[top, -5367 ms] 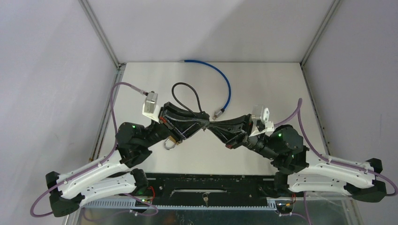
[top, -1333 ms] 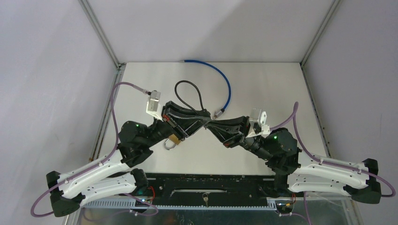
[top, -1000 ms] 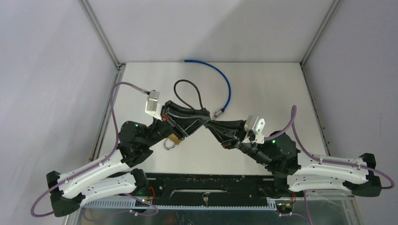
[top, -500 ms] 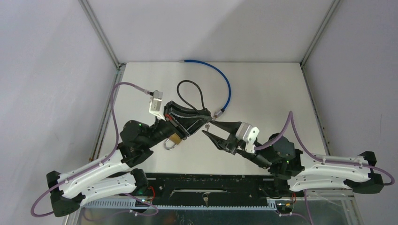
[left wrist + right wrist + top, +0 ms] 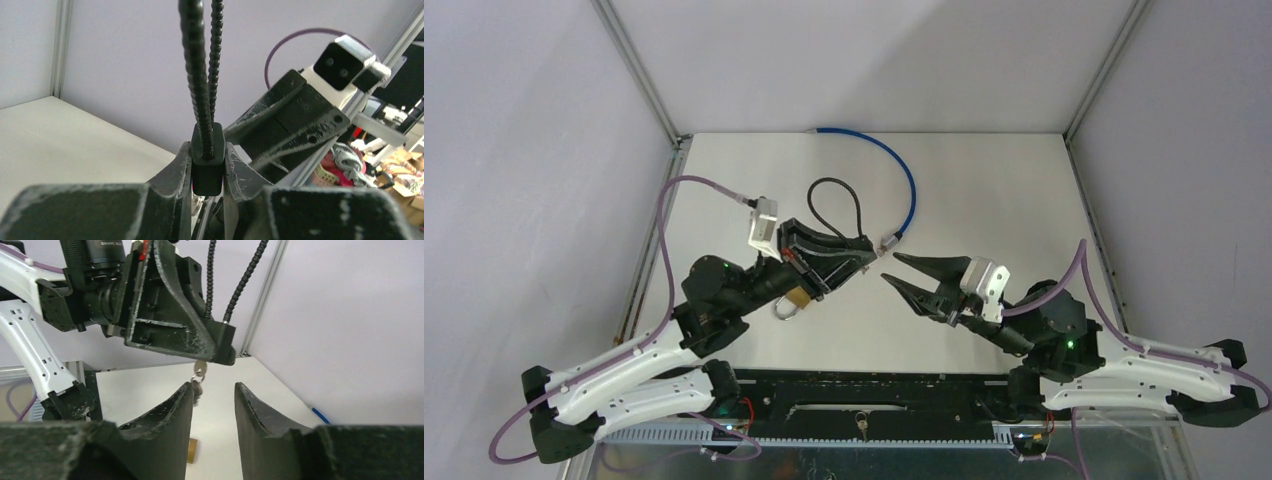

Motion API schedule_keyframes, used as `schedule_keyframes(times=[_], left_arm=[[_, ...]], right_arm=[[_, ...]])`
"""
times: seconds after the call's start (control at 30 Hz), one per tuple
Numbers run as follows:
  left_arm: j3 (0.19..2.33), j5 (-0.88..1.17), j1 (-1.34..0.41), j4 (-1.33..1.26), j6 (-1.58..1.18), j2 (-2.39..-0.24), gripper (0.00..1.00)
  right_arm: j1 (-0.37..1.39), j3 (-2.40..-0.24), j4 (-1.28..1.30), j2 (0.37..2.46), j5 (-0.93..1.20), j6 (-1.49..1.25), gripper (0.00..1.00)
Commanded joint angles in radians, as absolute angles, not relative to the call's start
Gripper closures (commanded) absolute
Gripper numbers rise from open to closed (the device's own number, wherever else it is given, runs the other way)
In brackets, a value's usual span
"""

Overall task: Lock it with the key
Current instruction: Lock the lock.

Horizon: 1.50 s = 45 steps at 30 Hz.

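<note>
key (image 5: 199, 369) hangs in cable lock (image 5: 207, 162), held above tabletop (image 5: 984, 190) | left gripper (image 5: 862, 257) jaws clamped on lock body | right gripper (image 5: 889, 267) jaws spread, backed off key (was at it a second ago) | turn likely done, or grip lost

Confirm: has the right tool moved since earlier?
Yes. The right tool backed off toward the table's right edge, away from the cable lock, and opened.

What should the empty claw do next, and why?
Probably ease the right gripper forward until the key sits between its open jaws, then close. That gripper holds nothing, while the key dangles under the cable lock body that the left gripper clamps.
</note>
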State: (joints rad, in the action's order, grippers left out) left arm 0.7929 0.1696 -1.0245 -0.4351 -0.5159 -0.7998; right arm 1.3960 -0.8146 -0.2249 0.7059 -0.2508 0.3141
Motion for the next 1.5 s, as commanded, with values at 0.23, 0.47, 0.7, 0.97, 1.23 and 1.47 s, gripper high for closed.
schedule_keyframes(times=[0.23,0.47,0.7,0.97,1.23,1.47], left_arm=[[0.851,0.297,-1.022,-0.364,-0.404,-0.778,1.00],[0.852,0.345,-1.022,-0.414,-0.420,-0.802,1.00],[0.847,0.355,-1.022,-0.425,-0.427,-0.802,1.00],[0.865,0.475,-1.022,-0.399,-0.352,-0.811,1.00],[0.915,0.500,-1.023,-0.266,-0.292,-0.849,1.00],[0.938,0.535,-1.024,-0.201,-0.254,-0.875,1.00]], right_arm=[[1.304,-0.831,-0.158,0.655,-0.123,0.202,0.71],[1.274,-0.831,-0.136,0.668,0.093,0.137,0.69],[1.268,-0.831,-0.127,0.670,0.101,0.137,0.68],[1.260,-0.831,-0.125,0.682,0.118,0.151,0.69],[1.255,-0.831,-0.164,0.646,0.011,0.134,0.63],[1.245,-0.831,-0.198,0.649,0.048,0.115,0.59]])
